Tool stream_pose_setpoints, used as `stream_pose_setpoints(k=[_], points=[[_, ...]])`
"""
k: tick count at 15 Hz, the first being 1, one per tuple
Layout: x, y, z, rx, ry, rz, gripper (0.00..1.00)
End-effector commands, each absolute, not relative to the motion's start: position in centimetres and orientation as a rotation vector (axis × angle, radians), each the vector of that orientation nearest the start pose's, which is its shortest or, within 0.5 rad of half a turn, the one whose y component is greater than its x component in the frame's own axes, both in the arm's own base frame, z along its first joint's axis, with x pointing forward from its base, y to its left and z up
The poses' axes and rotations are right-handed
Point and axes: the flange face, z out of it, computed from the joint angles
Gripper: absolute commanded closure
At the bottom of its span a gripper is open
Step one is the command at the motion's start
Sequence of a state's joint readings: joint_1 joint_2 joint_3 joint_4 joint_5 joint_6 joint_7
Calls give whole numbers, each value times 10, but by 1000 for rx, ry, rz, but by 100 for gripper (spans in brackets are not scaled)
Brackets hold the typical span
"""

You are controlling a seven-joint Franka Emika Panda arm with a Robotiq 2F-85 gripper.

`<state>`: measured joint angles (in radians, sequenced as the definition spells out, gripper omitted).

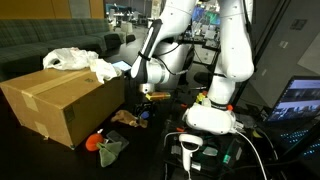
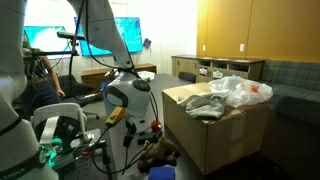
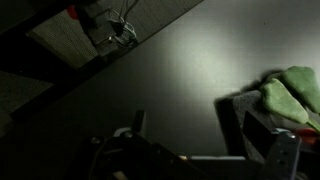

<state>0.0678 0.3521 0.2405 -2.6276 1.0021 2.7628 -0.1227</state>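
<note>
The big box point(image 1: 62, 105) is plain brown cardboard, matt and slightly rough. The bags point(image 1: 75, 60) heaped on it are thin white plastic, crinkled and faintly shiny. The robot arm point(image 1: 228, 55) has a smooth, glossy white plastic shell, the leafy plush toy point(image 3: 295, 92) in the wrist view is soft green cloth with a dull, fuzzy face, and the cupboards point(image 2: 235, 30) are smooth light wood with a satin finish.

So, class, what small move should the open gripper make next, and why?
Probably a small move down toward the brown plush toy: it lies below the open gripper, not between the jaws, so closing now would likely catch nothing.
</note>
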Motion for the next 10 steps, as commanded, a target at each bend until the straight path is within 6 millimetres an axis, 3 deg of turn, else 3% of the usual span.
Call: stream_pose_setpoints(k=[1, 5, 10], points=[[355, 131, 111, -2758, 739, 234, 0], [354, 178, 106, -2797, 722, 131, 0], [365, 218, 95, -2792, 740, 33, 0]])
